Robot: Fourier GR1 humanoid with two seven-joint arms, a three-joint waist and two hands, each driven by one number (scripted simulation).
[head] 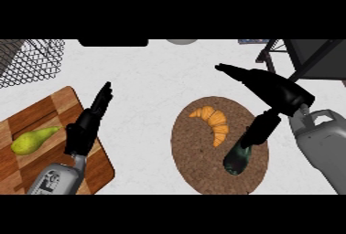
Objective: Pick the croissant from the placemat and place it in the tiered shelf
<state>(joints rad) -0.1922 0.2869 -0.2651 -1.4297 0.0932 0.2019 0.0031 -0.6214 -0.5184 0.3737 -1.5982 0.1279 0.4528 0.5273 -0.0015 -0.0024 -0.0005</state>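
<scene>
croissant (213, 122) centre frame on placemat (196, 169), not yet picked | my right hand (273, 91) spread wide just right of it, thumb low, set to pinch | left hand (88, 125) flat, idle over cutting board (40, 114) | shelf (307, 57) upper right

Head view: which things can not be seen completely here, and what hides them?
- Tiered shelf: cut off by the top-right edge; its tiers show only in part.
- Wire basket: cut off at the top-left corner.
- Dark object on the placemat: its upper end is hidden by the right hand.
- Croissant: fully visible.
</scene>
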